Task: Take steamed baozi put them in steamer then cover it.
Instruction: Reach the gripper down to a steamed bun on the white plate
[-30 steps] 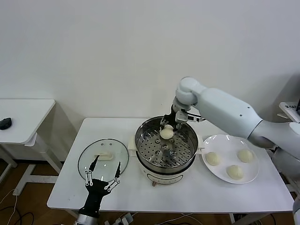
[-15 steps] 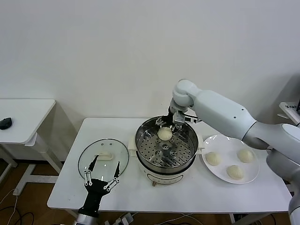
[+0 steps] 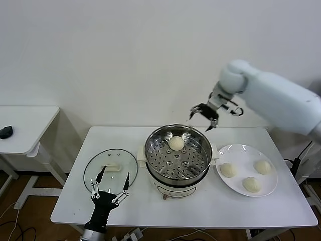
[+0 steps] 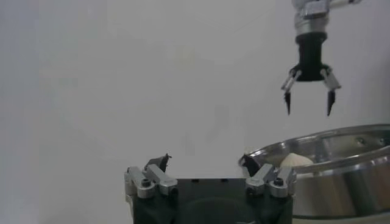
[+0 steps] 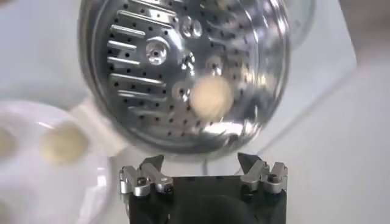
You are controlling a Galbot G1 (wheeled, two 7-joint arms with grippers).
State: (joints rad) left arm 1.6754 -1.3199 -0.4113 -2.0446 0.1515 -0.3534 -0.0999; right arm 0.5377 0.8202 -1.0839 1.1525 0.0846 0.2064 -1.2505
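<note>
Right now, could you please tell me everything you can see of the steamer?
The steamer is a round pot of shiny steel on a cream-white base with side handles, standing upright near the middle of the white table. It is uncovered. Inside lies a perforated metal tray holding one baozi toward the far side. The glass cover lies flat on the table to the robot's left, the white plate to its right. The right tool hangs open above the far rim, clear of it.
</note>
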